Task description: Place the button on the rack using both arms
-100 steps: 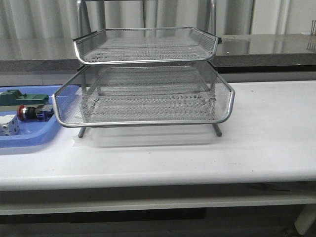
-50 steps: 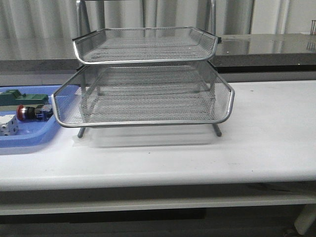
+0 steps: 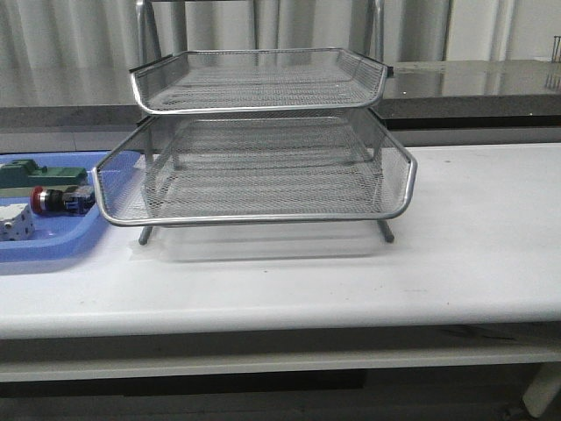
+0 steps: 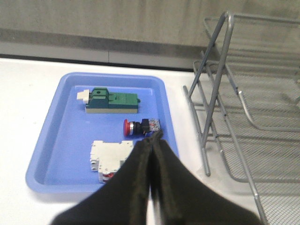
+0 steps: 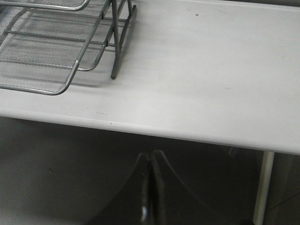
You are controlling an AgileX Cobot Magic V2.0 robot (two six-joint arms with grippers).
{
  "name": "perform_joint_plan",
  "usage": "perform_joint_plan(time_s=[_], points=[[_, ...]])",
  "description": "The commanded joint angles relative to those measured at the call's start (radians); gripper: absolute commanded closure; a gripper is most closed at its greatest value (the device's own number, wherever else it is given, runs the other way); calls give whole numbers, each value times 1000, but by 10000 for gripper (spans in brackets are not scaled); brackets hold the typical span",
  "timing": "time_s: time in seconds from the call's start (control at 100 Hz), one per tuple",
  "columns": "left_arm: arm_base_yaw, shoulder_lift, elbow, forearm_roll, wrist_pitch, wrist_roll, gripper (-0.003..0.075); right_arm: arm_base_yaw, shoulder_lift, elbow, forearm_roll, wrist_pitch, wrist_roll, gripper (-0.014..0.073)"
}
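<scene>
The button point(image 3: 60, 200) point(image 4: 140, 127), red head with a black and blue body, lies on its side in the blue tray point(image 3: 53, 244) point(image 4: 70, 131) left of the rack. The silver wire-mesh rack point(image 3: 263, 167) point(image 4: 220, 89) point(image 5: 51, 51) stands in the middle of the white table. My left gripper point(image 4: 153, 137) is shut with nothing in it, its tips well short of the button and high up in front of the tray. My right gripper point(image 5: 151, 157) is shut and empty, high up in front of the table's front edge, to the right of the rack. Neither arm shows in the front view.
In the blue tray a green block point(image 3: 39, 173) point(image 4: 112, 100) lies behind the button and a white breaker point(image 3: 13, 221) point(image 4: 110, 157) in front of it. A grey counter point(image 3: 473, 83) runs along the back. A white table leg point(image 5: 261, 187) stands at the right.
</scene>
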Motion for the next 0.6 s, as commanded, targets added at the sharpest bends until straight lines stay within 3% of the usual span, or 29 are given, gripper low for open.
perform_joint_plan(time_s=[0.0,0.21,0.36,0.59], points=[[-7,120,-135,46,24,0,741,-2,8,-23,-4,-63,1,664],[-7,389,-342,148,143,0,741,-2,8,-23,-4,-63,1,664],[-7,528,-442,149,183,107,741,-2,8,-23,-4,-63,1,664],[-7,674,-568,149,351,265,717,-2,8,-23,-4,-63,1,664]])
